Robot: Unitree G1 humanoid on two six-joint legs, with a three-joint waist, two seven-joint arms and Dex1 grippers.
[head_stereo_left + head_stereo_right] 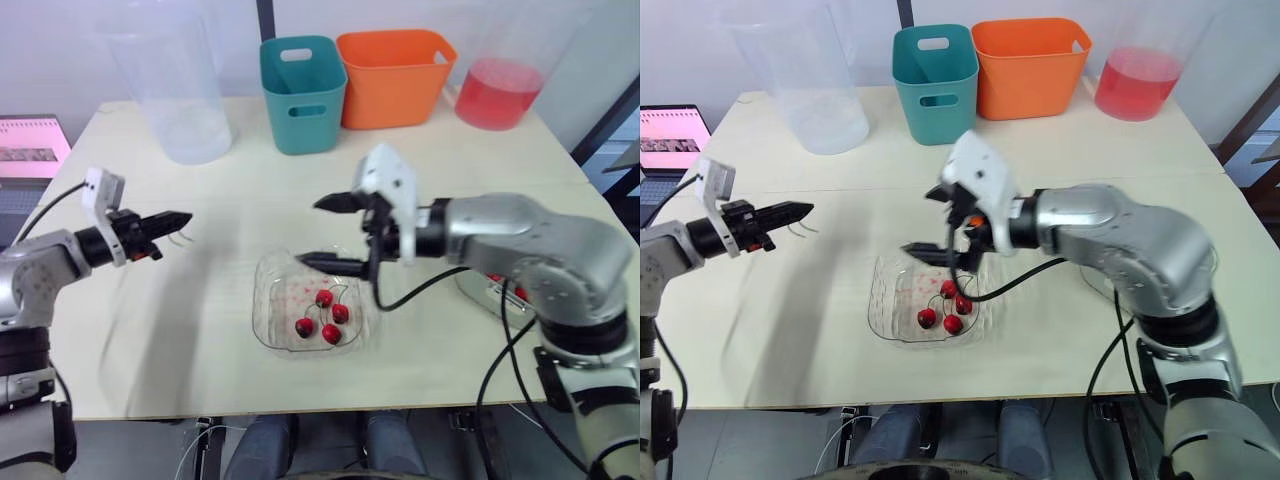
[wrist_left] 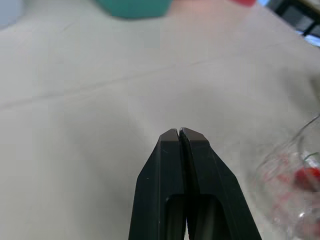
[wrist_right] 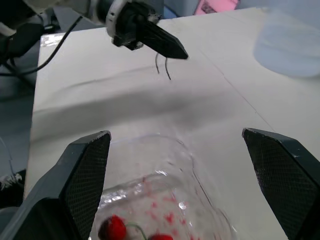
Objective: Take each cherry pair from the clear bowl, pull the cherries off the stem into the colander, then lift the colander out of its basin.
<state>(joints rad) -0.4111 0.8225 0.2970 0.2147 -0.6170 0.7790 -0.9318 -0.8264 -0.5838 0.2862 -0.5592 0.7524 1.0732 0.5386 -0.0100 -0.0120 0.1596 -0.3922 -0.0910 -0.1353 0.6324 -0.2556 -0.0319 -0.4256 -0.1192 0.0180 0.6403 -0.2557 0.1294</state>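
Colander (image 1: 480, 288) mostly hidden behind right arm (image 1: 500, 225); four cherries (image 1: 323, 297) in bowl (image 1: 262, 300) near tabletop's (image 1: 200, 350) front edge; right gripper (image 1: 309, 231) spread above; left gripper (image 1: 185, 217) clenched on stem (image 3: 162, 67).

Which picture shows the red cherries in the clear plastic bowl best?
The left eye view: four round red cherries lie in plain sight in the clear plastic bowl. In the right eye view the open right pincer hangs close over them. Both wrist views catch just a small part of them.
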